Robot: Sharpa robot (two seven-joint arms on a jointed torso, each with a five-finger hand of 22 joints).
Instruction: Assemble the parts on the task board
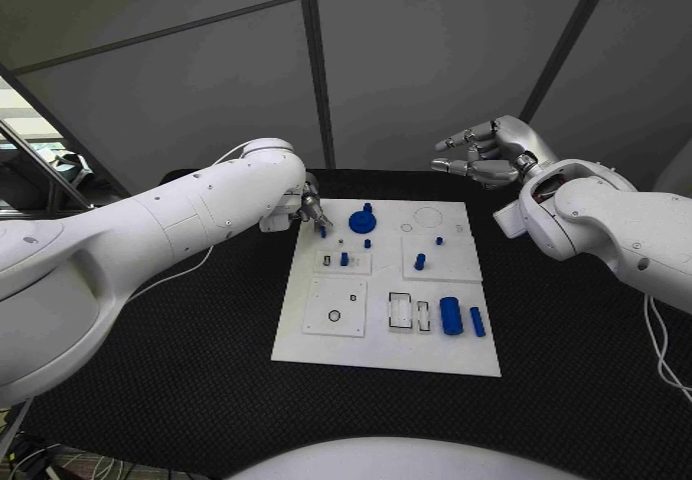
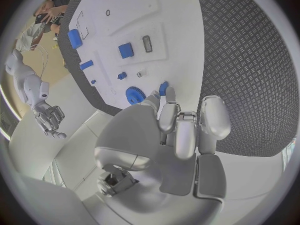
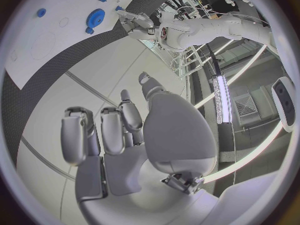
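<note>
Nearest the head camera, the task board (image 1: 335, 345) has its near edge on the black table (image 1: 173, 380), with a tall blue cylinder (image 1: 450, 315) and a slimmer blue bar (image 1: 476, 320) at its near right, beside 2 rectangular slots. Mid-board: a blue peg (image 1: 420, 262) right of centre and a small blue block (image 1: 343, 259) on the left. Far side: a blue gear (image 1: 362, 220) standing on the board, plus a few tiny blue studs.

Left hand (image 1: 306, 208) sits at the board's far-left corner, fingertips down. The left wrist view shows a small blue part (image 2: 164, 88) at its fingertips (image 2: 169, 97), not yet gripped, just beside the gear and very close to the board surface. So: left hand closing on that part.

Right hand (image 1: 483, 152) hovers above and beyond the board's far-right edge, well apart from every part, fingers curled loosely inward, holding nothing.

Risks, as judgement: the pinch will be only at the very tips, so the part could tilt or slip if pressed off-axis into its seat. Fingers are close to the gear, so a sideways move could knock it. Pushing down at the corner might shift the board.
</note>
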